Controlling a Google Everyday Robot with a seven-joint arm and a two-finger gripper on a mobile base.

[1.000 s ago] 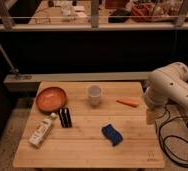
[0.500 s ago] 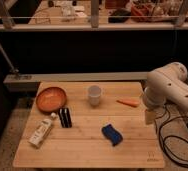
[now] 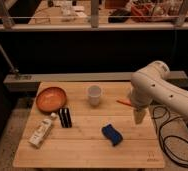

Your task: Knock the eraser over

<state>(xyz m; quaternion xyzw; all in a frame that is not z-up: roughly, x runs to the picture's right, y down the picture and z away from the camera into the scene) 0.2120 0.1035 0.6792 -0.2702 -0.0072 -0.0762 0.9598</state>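
Note:
The eraser, a small black block with a thin pale stripe, is on the wooden table, left of centre, just below the orange bowl. My gripper hangs from the white arm over the table's right side. It points down, well above the surface, and is far to the right of the eraser. Nothing shows in the gripper.
An orange bowl sits at the back left and a white cup at the back centre. A white bottle lies left of the eraser. A blue wavy sponge lies between eraser and gripper. A small orange object lies near the arm. Black cables trail off the right edge.
The arm and gripper have shifted a little to the left over the table's right side. The objects on the table have not moved.

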